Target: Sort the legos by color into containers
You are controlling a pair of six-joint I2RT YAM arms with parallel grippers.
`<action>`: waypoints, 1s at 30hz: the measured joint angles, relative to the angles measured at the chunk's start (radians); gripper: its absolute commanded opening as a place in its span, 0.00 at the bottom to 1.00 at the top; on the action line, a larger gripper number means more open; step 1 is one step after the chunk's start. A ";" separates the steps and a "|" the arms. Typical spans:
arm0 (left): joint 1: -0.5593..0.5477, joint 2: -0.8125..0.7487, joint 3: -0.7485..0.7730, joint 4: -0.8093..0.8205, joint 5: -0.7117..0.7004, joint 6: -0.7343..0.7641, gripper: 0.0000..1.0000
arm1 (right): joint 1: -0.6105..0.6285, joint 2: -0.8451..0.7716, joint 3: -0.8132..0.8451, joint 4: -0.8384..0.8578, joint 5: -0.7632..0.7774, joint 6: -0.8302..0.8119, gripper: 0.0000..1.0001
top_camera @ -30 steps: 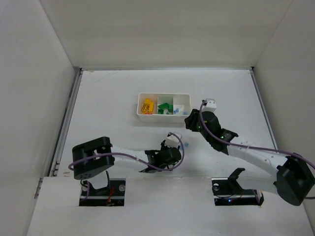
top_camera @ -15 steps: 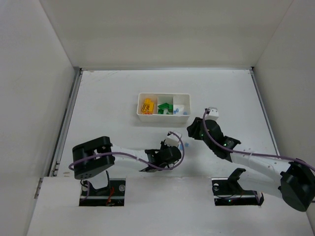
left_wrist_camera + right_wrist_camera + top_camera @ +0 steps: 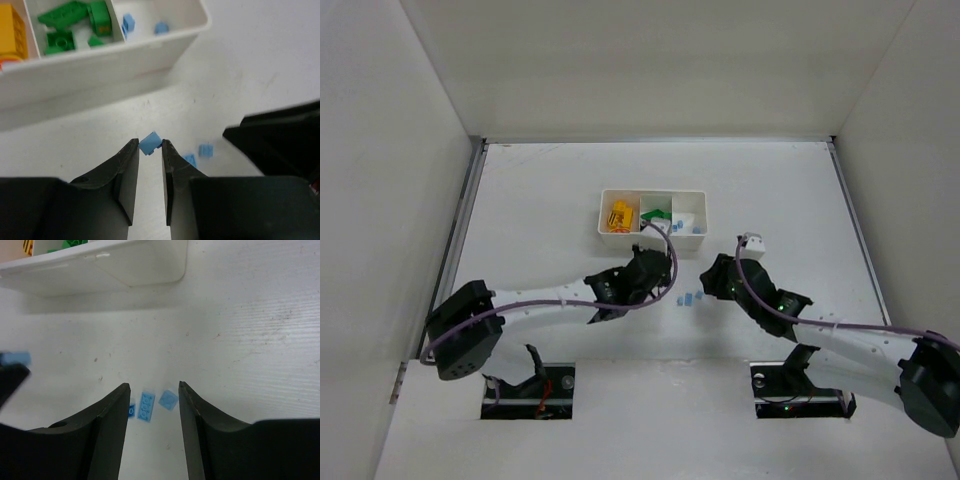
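Left gripper is clamped on a tiny blue brick, just short of the tray ahead. Carry it level over the right-hand compartment, then release low. Right gripper stands apart above loose blue bricks.

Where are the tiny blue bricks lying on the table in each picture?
Top external: the loose blue bricks sit mid-picture, a little below the white tray.
Left wrist: the bricks are low, just right of the left tool, which pinches one more blue brick.
Right wrist: the bricks are bottom middle, between the fingers of the open right tool.
Shared landmark: the white tray, above the bricks in every view.
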 measured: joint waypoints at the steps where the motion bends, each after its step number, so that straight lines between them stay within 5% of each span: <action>1: 0.028 0.003 0.027 0.005 0.011 0.012 0.15 | 0.002 0.000 0.000 -0.003 0.000 0.004 0.48; 10: 0.224 0.251 0.359 0.064 0.162 0.070 0.16 | 0.087 0.069 0.000 -0.025 0.003 0.032 0.41; 17: 0.260 0.465 0.510 0.044 0.226 0.105 0.43 | 0.111 0.109 0.002 -0.056 0.017 0.049 0.46; 24: 0.261 0.465 0.514 0.024 0.235 0.122 0.44 | 0.111 0.220 0.061 -0.102 0.029 0.049 0.44; 30: 0.232 0.249 0.300 0.051 0.211 0.123 0.41 | 0.111 0.290 0.106 -0.103 0.045 0.049 0.43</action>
